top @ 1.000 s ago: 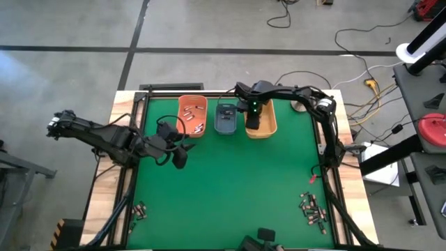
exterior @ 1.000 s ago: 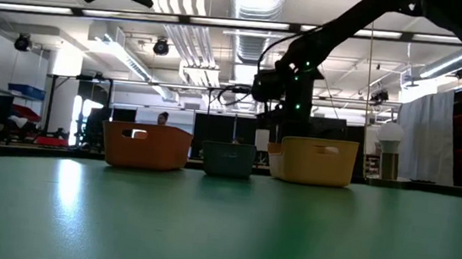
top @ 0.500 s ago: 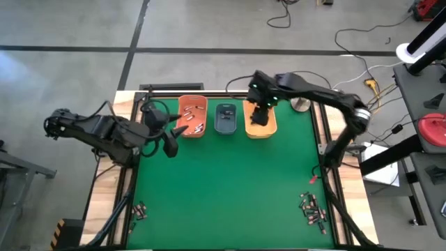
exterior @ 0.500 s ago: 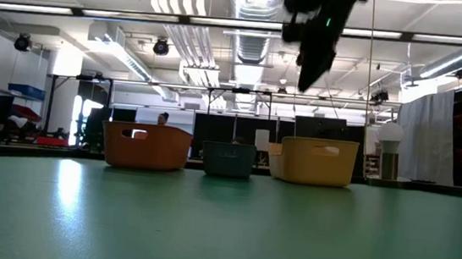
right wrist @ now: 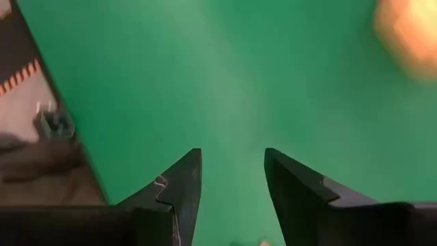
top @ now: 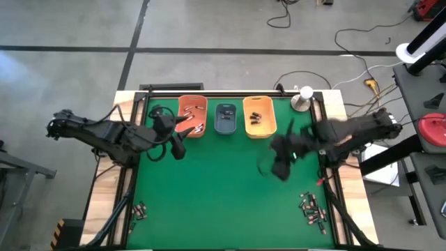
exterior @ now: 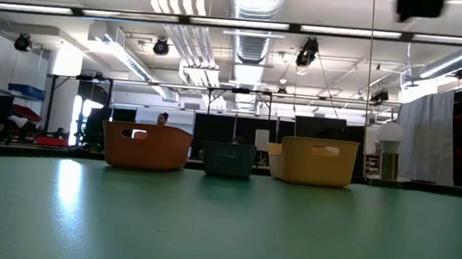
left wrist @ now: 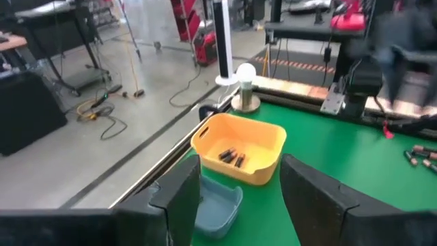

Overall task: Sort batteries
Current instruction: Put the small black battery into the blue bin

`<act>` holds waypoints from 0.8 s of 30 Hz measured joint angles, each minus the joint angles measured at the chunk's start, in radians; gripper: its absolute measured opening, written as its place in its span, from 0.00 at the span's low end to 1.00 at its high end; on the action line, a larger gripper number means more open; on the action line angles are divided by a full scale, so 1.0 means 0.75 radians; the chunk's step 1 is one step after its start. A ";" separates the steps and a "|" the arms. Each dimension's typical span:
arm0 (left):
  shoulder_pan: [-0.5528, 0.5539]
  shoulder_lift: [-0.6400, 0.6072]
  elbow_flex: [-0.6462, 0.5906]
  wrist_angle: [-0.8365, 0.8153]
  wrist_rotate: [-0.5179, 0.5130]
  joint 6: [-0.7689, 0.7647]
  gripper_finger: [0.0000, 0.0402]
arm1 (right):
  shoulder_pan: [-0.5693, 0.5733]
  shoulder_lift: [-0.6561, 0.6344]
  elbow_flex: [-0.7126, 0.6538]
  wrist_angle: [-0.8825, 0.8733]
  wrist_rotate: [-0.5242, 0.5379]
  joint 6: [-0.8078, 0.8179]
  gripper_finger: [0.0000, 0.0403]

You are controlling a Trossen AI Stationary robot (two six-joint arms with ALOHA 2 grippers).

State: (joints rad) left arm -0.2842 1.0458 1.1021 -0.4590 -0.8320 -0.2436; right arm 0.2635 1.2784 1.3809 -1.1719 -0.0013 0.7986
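High view: the desk (top: 230, 195) is lying under a green mat, with three bins sitting in a row along its far edge: the orange bin (top: 192, 116), the blue-grey bin (top: 226, 118) and the yellow-orange bin (top: 259, 116). Batteries (top: 196, 127) are lying in the orange bin, more batteries (top: 254, 118) in the yellow-orange bin. A loose battery pile (top: 313, 210) is lying near the desk's near right corner, and a smaller loose group (top: 139, 210) near the near left corner. The left tool (top: 180, 132) is hovering just beside the orange bin's near end. The right tool (top: 280, 166) is showing blurred over the mat's right half, between the yellow-orange bin and the right-hand pile.

Low view: the three bins are standing side by side on the far edge of the mat, orange, blue-grey, yellow-orange.

Left wrist view: the left tool (left wrist: 239, 198) is standing wide, holding nothing, its fingers (left wrist: 179, 198) framing the yellow-orange bin and the blue-grey bin.

Right wrist view: the right tool (right wrist: 232, 184) is standing wide and empty over bare green mat
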 joint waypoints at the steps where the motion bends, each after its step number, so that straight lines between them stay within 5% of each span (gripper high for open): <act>1: 0.001 0.002 -0.027 0.062 -0.001 0.025 0.44 | 0.071 -0.001 -0.032 -0.002 -0.001 0.096 0.38; 10: 0.008 0.054 -0.091 0.231 0.001 0.090 0.44 | 0.449 0.076 -0.359 0.017 -0.200 1.092 0.42; 13: 0.008 0.057 -0.091 0.228 0.002 0.108 0.44 | 0.488 0.110 -0.420 0.077 -0.208 0.907 0.43; 20: 0.004 0.029 -0.091 0.166 0.004 0.091 0.44 | 0.498 0.181 -0.550 0.070 -0.203 0.102 0.40; 24: -0.004 0.013 -0.091 0.049 0.006 -0.039 0.44 | 0.503 0.183 -0.647 0.072 -0.204 -0.074 0.37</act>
State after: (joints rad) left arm -0.2869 1.0559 1.0336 -0.4224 -0.8276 -0.2725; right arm 0.6409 1.4155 0.8957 -1.1178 -0.1543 0.7432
